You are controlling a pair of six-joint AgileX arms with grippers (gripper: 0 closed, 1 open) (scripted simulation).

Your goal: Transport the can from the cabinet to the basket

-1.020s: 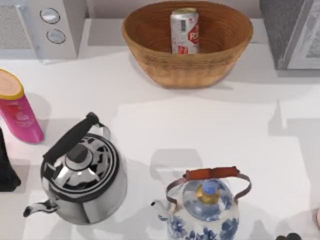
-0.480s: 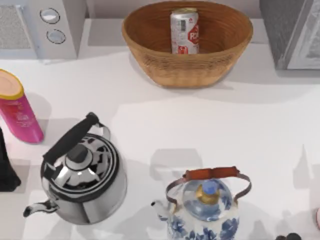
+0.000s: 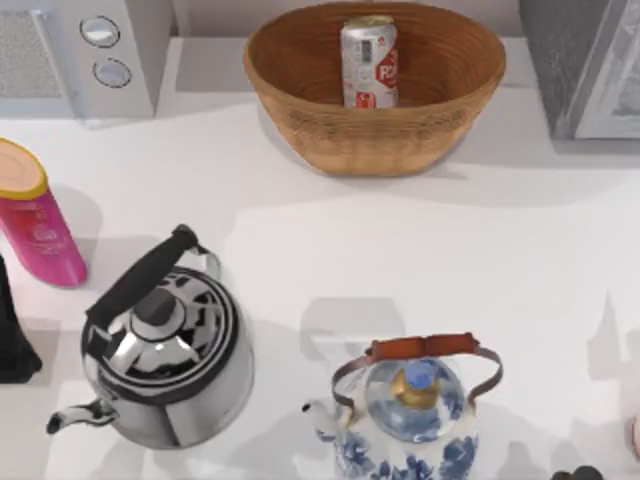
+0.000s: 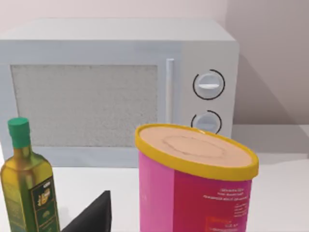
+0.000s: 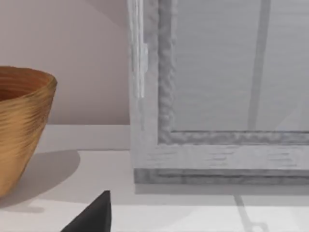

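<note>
Can upright inside basket at far edge of bench; I cannot tell the state of either pincer.

Nearest me in the top view, a blue-and-white porcelain kettle with a brown strap handle [image 3: 408, 420] stands at the near edge, and a polished steel kettle with a black handle [image 3: 160, 350] sits to its left. Further left stands a pink cylinder with a yellow-rimmed tan top [image 3: 32, 215]; the left wrist view shows a green-capped olive oil bottle [image 4: 28, 188] beside it. On the white bench [image 3: 400, 260], at the far middle, the tan woven wicker basket [image 3: 375, 130] holds the silver can with a red and white label [image 3: 369, 62], standing upright. A white microwave [image 3: 90, 50] occupies the far left, a grey cabinet [image 3: 585, 65] the far right.
</note>
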